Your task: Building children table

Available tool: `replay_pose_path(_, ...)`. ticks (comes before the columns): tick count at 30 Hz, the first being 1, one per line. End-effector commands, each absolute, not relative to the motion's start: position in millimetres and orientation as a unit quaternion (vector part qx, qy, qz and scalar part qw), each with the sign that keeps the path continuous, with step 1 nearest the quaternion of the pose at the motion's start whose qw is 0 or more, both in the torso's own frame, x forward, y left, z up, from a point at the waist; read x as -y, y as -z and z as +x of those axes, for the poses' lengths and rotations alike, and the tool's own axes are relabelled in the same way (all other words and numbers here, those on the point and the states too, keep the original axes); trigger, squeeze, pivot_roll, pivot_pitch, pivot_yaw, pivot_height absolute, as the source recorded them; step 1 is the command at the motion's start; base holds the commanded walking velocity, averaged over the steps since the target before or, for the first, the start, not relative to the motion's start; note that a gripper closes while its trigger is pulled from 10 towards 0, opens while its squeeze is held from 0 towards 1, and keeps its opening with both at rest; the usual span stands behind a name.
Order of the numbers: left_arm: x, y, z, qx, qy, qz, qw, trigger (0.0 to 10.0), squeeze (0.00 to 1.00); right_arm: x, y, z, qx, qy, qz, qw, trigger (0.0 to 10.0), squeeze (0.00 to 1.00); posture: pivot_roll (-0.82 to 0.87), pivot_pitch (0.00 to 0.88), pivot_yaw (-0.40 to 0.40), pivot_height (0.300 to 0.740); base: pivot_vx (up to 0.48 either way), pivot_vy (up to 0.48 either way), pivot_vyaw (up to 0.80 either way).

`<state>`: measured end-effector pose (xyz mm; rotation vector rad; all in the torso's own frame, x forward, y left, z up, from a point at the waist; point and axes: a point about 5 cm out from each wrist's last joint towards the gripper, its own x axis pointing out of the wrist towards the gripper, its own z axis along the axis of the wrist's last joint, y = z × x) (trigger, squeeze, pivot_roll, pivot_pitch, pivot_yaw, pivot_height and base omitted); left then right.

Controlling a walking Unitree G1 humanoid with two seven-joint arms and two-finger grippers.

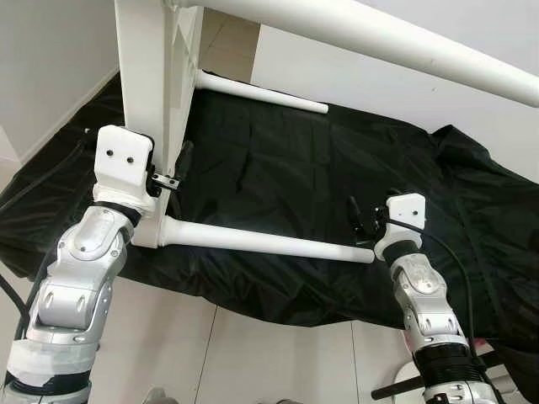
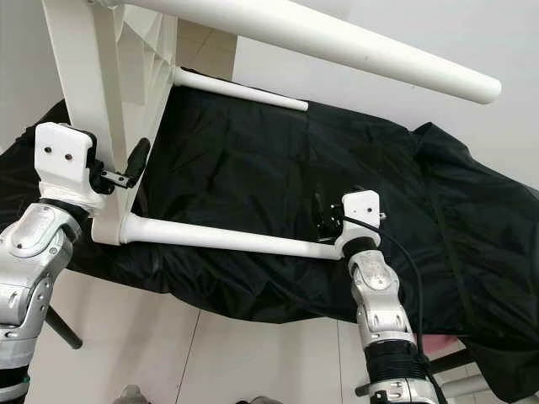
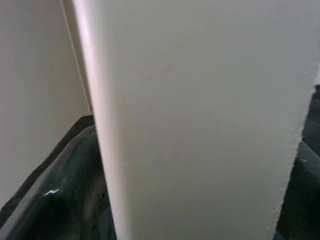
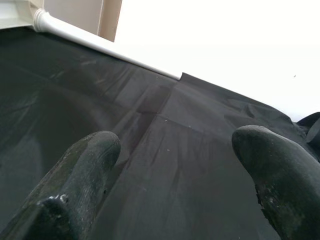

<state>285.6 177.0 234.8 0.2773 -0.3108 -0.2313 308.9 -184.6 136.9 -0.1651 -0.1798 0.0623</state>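
We are viewing the white children table [image 1: 145, 76] standing on its side at the upper left of the frame, its top panel upright and its legs projecting toward the right. It is resting on a black sheet [image 1: 278, 160] that is covering a low surface.

The left gripper [image 1: 173, 172] is working at the lower edge of the table panel. One black finger is lying along the panel's face, and the white gripper housing is sitting against the panel's other side, so the fingers are clamping the panel edge. In the left wrist view the white panel [image 3: 200, 120] is standing directly ahead, with the black sheet at both lower corners.

The lower leg [image 1: 269, 242] is running from the panel's bottom corner toward the lower right. Its free end is stopping just beside the right gripper [image 1: 364, 220]. In the right wrist view the two black fingers [image 4: 85, 175] are spread apart with only the sheet between them, grasping nothing.

A second leg [image 1: 261, 93] is lying across the far part of the sheet, and a third leg [image 1: 379, 38] is crossing the top of the frame.

Open sheet is lying between the lower and far legs, and to the right of the right gripper. The near edge of the sheet is hanging over pale floor tiles [image 1: 253, 362].
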Motion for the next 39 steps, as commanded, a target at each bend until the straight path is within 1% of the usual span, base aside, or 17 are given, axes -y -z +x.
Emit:
replay_pose_path(1,-168.3,-229.0,285.1,0.141,0.176,0.142,0.964,10.0,0.0,187.2,-136.8,309.5,0.091,-0.021,-0.084,0.992,10.0,0.0,0.09,0.002,-0.166,0.74,0.0,0.0,0.0)
replay_pose_path(8,-171.6,-229.3,283.1,0.14,0.187,0.139,0.962,10.0,0.0,186.5,-139.5,312.6,0.102,-0.012,-0.078,0.992,10.0,0.0,0.09,0.0,-0.15,0.74,0.0,0.0,0.0)
replay_pose_path(9,-173.4,-230.0,282.0,0.14,0.194,0.135,0.962,10.0,1.0,187.1,-140.2,312.9,0.107,-0.007,-0.076,0.991,10.0,0.0,0.09,0.0,-0.151,0.74,0.0,0.0,0.0)
replay_pose_path(12,-175.1,-230.7,281.5,0.139,0.197,0.13,0.962,10.0,1.0,187.3,-140.6,313.1,0.11,-0.005,-0.077,0.991,10.0,0.0,0.09,0.0,-0.149,0.74,0.0,0.0,0.0)
replay_pose_path(13,-176.6,-231.4,280.3,0.138,0.199,0.142,0.96,10.0,1.0,187.4,-140.5,312.5,0.112,0.0,-0.076,0.991,10.0,0.0,0.08,0.004,-0.134,0.74,0.0,0.0,0.0)
replay_pose_path(15,-177.6,-232.1,279.4,0.137,0.199,0.151,0.959,10.0,1.0,187.1,-140.6,311.8,0.113,0.002,-0.075,0.991,10.0,0.0,0.07,0.007,-0.132,0.74,0.0,0.0,0.0)
replay_pose_path(16,-178.5,-232.9,277.2,0.137,0.201,0.163,0.956,10.0,0.0,186.7,-141.3,311.2,0.115,0.003,-0.077,0.99,10.0,0.0,0.07,0.008,-0.128,0.74,0.0,0.0,0.0)
replay_pose_path(17,-180.6,-233.6,274.6,0.135,0.202,0.17,0.955,10.0,0.0,186.8,-141.6,310.7,0.118,0.007,-0.077,0.99,10.0,0.0,0.06,0.013,-0.115,0.74,0.0,0.0,0.0)
replay_pose_path(20,-183.3,-234.6,268.8,0.134,0.207,0.189,0.95,10.0,0.0,186.8,-141.3,310.3,0.12,0.012,-0.075,0.99,10.0,0.0,0.06,0.019,-0.115,0.74,0.0,0.0,0.0)
replay_pose_path(23,-186.1,-232.7,256.7,0.121,0.224,0.211,0.944,10.0,0.0,184.8,-140.7,309.7,0.122,0.015,-0.072,0.99,10.0,0.0,0.06,0.026,-0.116,0.74,0.0,0.0,0.0)
replay_pose_path(30,-187.3,-232.0,244.0,0.104,0.253,0.186,0.944,10.0,0.0,183.3,-139.7,309.7,0.122,0.012,-0.07,0.99,10.0,0.0,0.07,0.031,-0.126,0.74,0.0,0.0,0.0)
replay_pose_path(32,-186.6,-231.1,236.2,0.089,0.277,0.184,0.939,10.0,0.0,182.3,-139.5,311.0,0.121,0.01,-0.069,0.99,10.0,0.0,0.09,0.034,-0.133,0.74,0.0,0.0,0.0)
replay_pose_path(35,-187.3,-230.5,232.7,0.081,0.286,0.191,0.935,10.0,0.0,181.8,-139.8,312.0,0.121,0.009,-0.069,0.99,10.0,0.0,0.09,0.034,-0.133,0.74,0.0,0.0,0.0)
replay_pose_path(37,-191.2,-230.1,223.0,0.055,0.316,0.176,0.931,10.0,0.0,179.2,-139.9,314.0,0.121,0.003,-0.067,0.99,10.0,0.0,0.1,0.036,-0.14,0.74,0.0,0.0,0.0)
replay_pose_path(39,-192.0,-230.2,219.7,0.047,0.327,0.174,0.928,10.0,0.0,178.1,-139.9,314.7,0.121,0.0,-0.065,0.99,10.0,0.0,0.1,0.036,-0.141,0.74,0.0,0.0,0.0)
